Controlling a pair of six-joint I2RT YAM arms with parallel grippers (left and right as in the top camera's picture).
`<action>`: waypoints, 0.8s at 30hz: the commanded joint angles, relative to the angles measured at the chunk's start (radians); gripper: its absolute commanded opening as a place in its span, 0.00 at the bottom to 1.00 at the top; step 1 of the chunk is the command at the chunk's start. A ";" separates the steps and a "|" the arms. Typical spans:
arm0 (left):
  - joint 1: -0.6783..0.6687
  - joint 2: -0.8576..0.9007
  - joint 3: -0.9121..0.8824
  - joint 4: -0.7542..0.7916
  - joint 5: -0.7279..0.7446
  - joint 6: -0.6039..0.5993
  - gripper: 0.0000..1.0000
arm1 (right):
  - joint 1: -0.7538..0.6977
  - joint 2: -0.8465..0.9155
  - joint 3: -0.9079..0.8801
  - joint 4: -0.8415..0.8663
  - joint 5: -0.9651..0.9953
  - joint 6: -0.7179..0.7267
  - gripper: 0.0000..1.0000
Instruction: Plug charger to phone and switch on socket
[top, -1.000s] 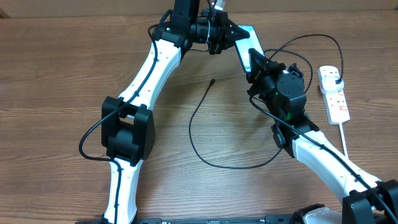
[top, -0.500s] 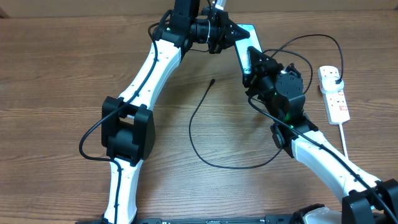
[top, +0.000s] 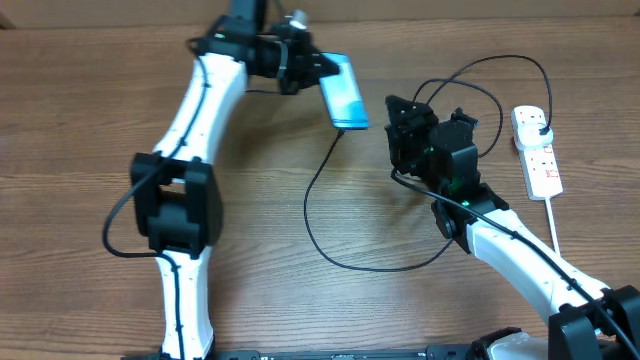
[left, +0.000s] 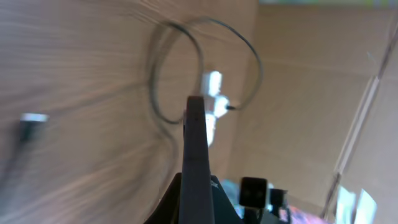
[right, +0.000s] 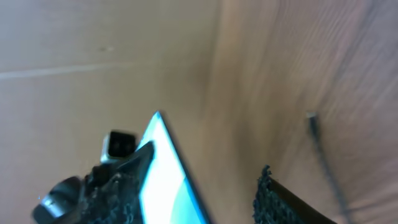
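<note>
From above, your left gripper (top: 322, 70) has swung the phone (top: 345, 92) left, squeezing it tight just above the charger (top: 308, 205) tip. Your right gripper (top: 396, 135) has let go. Left wrist: phone edge-on between the fingers. Right wrist: fingers wide apart, empty. You can plug in next; the socket (top: 535, 150) waits.

No legible text, brand or number found in any view. The socket (top: 540, 152) carries small red marks (top: 546, 168) on its white face (too small to read as letters or figures). The phone (top: 345, 92) screen shows plain light blue; no characters can be made out on it.
</note>
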 joint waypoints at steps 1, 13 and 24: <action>0.053 -0.048 0.016 -0.052 0.008 0.148 0.04 | -0.006 0.003 0.021 -0.055 -0.029 -0.165 0.70; 0.187 -0.048 0.016 -0.261 0.278 0.380 0.04 | -0.006 0.003 0.021 -0.499 -0.171 -0.562 0.82; 0.243 -0.048 0.016 -0.326 0.447 0.426 0.04 | -0.006 0.003 0.034 -0.568 -0.327 -0.696 0.71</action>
